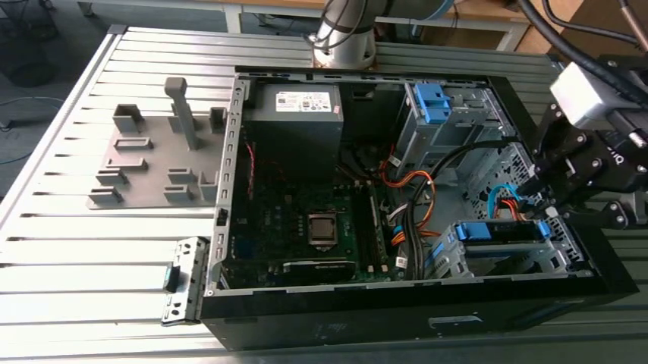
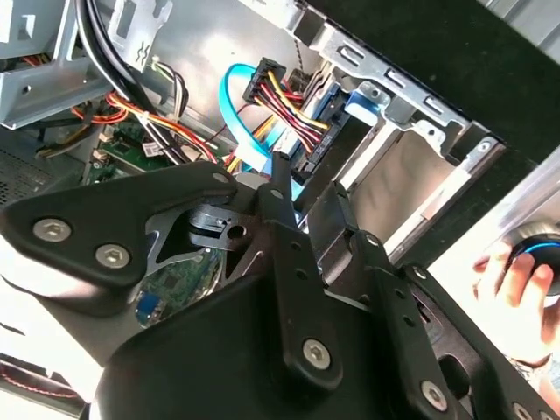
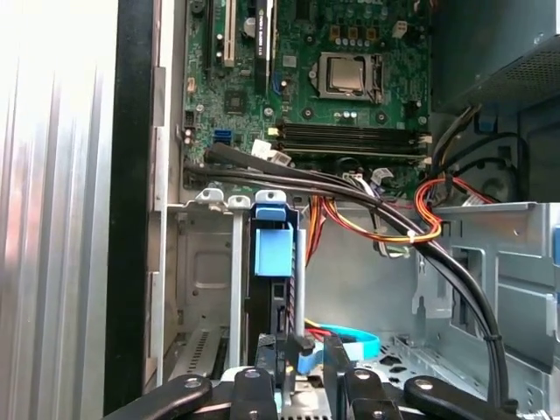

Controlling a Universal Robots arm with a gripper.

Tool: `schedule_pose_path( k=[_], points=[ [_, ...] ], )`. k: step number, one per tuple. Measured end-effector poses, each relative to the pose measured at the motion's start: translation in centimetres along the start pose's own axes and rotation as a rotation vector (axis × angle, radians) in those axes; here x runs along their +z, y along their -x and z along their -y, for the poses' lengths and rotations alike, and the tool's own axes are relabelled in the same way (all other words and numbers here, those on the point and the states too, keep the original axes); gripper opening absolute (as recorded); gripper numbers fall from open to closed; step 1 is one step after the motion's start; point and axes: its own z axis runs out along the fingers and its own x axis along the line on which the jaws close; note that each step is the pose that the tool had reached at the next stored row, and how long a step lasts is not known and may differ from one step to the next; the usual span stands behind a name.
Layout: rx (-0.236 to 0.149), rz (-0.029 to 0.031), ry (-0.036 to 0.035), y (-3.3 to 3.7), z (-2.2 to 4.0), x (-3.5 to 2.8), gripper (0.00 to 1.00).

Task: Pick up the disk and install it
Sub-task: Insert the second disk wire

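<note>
You had the flat silver-metal disk with blue plastic rails (image 1: 504,230) seated in the grey metal drive cage (image 1: 562,255) at the lower right of the exterior view. It was inside the open black computer case (image 1: 405,312), which lay on its side on the ribbed aluminium table (image 1: 81,250). In the first wrist view the disk (image 3: 271,249) stood on edge in that cage, one blue rail facing the camera and the green motherboard (image 3: 350,83) beyond it. Your black gripper (image 1: 547,203) hung just above the cage at the right of the exterior view, close to a light-blue flat cable (image 1: 496,206). In both wrist views the gripper (image 3: 302,363) (image 2: 293,185) was right at the disk's near end, but I cannot tell whether it was clenched or released. The large grey box with a white sticker (image 1: 303,102) sat at the upper centre, a small blue plastic bracket (image 1: 432,102) at the upper right, and a grey fixture plate with upright pegs (image 1: 152,163) at the left. A person's hand (image 2: 516,276) rested beside the case in the second wrist view.
</note>
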Motion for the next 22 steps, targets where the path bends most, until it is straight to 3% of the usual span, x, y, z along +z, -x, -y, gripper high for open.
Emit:
schedule_pose_path(
  k=[9, 11, 13, 22],
  points=[
    [0.000, -0.0001, 0.0000, -0.01, -0.03, 0.17, 0.34],
    [0.000, -0.0001, 0.0000, -0.01, -0.03, 0.18, 0.22],
    [0.000, -0.0001, 0.0000, -0.01, -0.03, 0.19, 0.16],
    [0.000, -0.0005, 0.0000, -0.31, -0.21, 0.21, 0.16]
  ],
)
